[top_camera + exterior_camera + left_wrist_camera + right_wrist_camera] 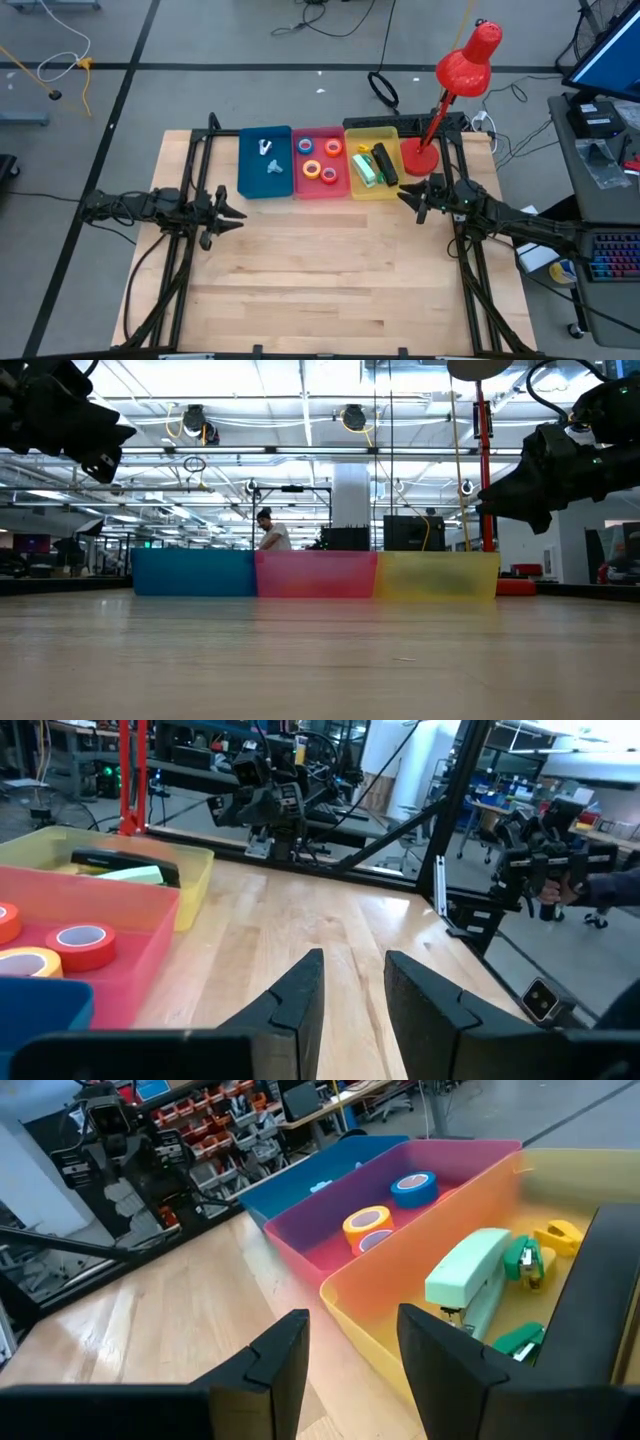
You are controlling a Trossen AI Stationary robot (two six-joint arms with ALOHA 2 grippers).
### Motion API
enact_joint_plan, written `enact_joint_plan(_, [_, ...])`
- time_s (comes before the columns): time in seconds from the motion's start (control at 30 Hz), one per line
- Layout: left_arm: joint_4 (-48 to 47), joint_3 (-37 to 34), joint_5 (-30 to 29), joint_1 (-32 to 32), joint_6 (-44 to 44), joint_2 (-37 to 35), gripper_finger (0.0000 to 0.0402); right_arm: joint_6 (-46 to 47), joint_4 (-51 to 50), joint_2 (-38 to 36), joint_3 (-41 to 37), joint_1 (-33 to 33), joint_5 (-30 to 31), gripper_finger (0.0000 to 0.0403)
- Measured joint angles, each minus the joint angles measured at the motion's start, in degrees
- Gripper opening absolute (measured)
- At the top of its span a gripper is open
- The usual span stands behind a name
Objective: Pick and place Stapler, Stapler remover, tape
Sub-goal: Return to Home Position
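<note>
Upper centre: blue bin (250, 172) holds staple removers (275, 167); pink bin (320, 190), four tape rolls (312, 169); yellow bin (388, 190), staplers (366, 168). Fingers apart on left pincer (352, 962) and right pincer (352, 1322).

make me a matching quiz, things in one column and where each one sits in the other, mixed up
Things:
1. tapes
2. staplers
3. removers
4. lamp

Places:
a. in the yellow bin
b. in the blue bin
c. outside the bins, beside the yellow one
d. in the pink bin

Pairs: 1-d, 2-a, 3-b, 4-c
</note>
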Motion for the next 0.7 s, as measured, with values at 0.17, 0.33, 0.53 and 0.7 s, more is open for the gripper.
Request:
enact_joint_plan(0.17, [0.04,0.00,-0.02,0.00,-1.02,0.00,0.0108,0.65,-0.05,0.02,0.00,0.00,-0.04,0.0148])
enact_joint_plan(0.33, [0.01,0.00,-0.01,0.00,-1.02,0.00,0.0108,0.43,0.49,0.04,-0.04,0.00,-0.02,0.0150])
enact_joint_plan(0.53, [0.01,0.00,-0.02,0.00,-1.04,0.00,0.0108,0.43,3.13,0.04,-0.15,0.00,-0.09,0.0147])
enact_joint_plan(0.7, [0.01,0.00,-0.02,0.00,-1.06,0.00,0.0108,0.41,4.80,0.04,-0.15,0.00,-0.28,0.0148])
